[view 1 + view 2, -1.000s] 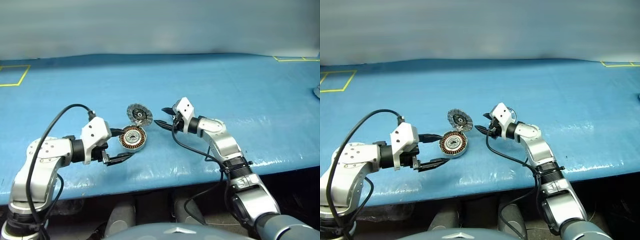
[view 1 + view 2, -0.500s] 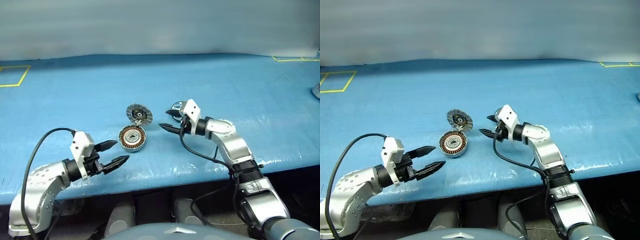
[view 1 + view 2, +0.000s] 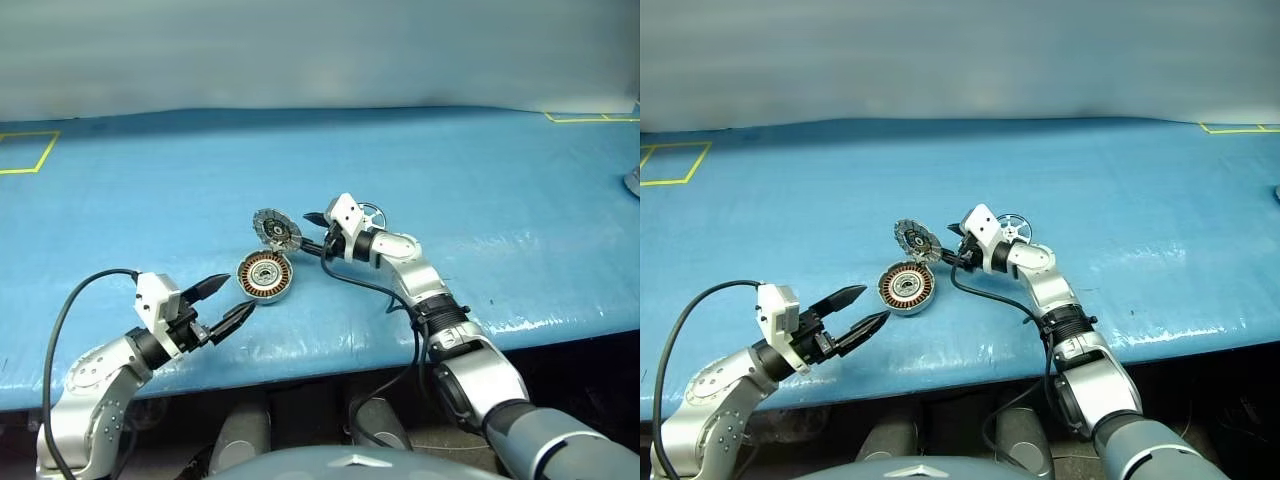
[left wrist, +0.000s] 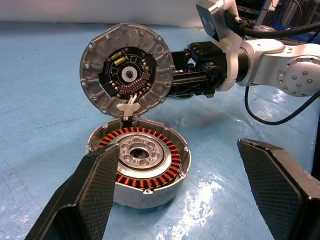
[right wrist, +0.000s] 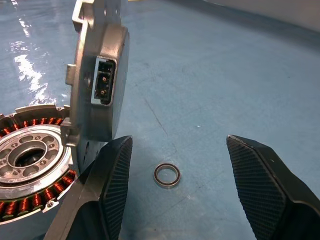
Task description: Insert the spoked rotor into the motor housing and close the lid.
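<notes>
Left eye view showed my left gripper [image 3: 225, 303] open and empty nearest me, just left of the motor housing [image 3: 265, 276]. My open right gripper [image 3: 318, 233] sat beside the raised lid [image 3: 277, 229], and the spoked rotor [image 3: 369, 216] lay just right of and behind it, nearer that arm.

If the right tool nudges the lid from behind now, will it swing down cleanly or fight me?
The lid stands upright on one small hinge tab over the housing, so a light push probably tips it shut. It looks like thick, rigid metal, so it may drop hard. A connector block sticks out of its back, which could snag the right tool.
</notes>
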Tool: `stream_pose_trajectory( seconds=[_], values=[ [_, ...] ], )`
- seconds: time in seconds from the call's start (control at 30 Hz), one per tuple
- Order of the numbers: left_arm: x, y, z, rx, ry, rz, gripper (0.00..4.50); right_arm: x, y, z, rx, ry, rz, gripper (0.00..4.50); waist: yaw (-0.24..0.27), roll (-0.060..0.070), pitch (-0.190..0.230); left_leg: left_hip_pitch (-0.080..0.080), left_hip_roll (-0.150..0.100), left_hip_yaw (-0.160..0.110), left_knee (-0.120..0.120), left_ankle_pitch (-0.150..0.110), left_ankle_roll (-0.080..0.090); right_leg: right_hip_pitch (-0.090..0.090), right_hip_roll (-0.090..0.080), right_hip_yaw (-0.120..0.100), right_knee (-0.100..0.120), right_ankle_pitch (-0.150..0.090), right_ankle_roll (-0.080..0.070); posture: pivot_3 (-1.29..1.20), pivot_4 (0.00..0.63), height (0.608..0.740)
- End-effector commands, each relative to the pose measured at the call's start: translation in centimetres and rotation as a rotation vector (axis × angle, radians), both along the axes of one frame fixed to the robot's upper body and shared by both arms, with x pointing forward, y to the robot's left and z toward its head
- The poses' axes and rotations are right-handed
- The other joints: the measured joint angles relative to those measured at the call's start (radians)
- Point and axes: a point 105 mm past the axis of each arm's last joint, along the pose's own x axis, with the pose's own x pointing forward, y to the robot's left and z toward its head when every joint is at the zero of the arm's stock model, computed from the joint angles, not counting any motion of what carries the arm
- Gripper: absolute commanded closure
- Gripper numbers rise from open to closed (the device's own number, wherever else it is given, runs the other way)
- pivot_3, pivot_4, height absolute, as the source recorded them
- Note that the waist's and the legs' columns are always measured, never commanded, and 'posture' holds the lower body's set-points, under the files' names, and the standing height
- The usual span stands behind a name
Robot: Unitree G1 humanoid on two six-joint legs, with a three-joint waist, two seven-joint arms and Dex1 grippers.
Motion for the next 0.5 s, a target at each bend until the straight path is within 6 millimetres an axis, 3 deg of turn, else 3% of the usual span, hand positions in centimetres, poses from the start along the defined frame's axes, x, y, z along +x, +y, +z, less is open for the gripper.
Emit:
stream_pose_trajectory(
  seconds=[0.03, 0.5],
  values=[
    [-0.2, -0.2, 0.8, -0.015, -0.039, 0.000, 0.40, 0.3, 0.4, 0.7, -0.004, -0.046, 0.020, 1.33, -0.001, 0.000, 0.000, 0.000, 0.000, 0.000, 0.000, 0.000, 0.000, 0.000, 0.000, 0.000, 0.000, 0.000, 0.000, 0.00, 0.150, 0.740],
    [-0.3, -0.2, 0.4, -0.027, -0.030, 0.039, 0.40, 0.4, 1.6, -0.8, 0.007, 0.010, 0.029, 1.33, -0.006, 0.001, 0.000, 0.000, 0.000, 0.000, 0.000, 0.000, 0.000, 0.000, 0.000, 0.000, 0.001, 0.000, 0.000, 0.00, 0.150, 0.740]
  ],
)
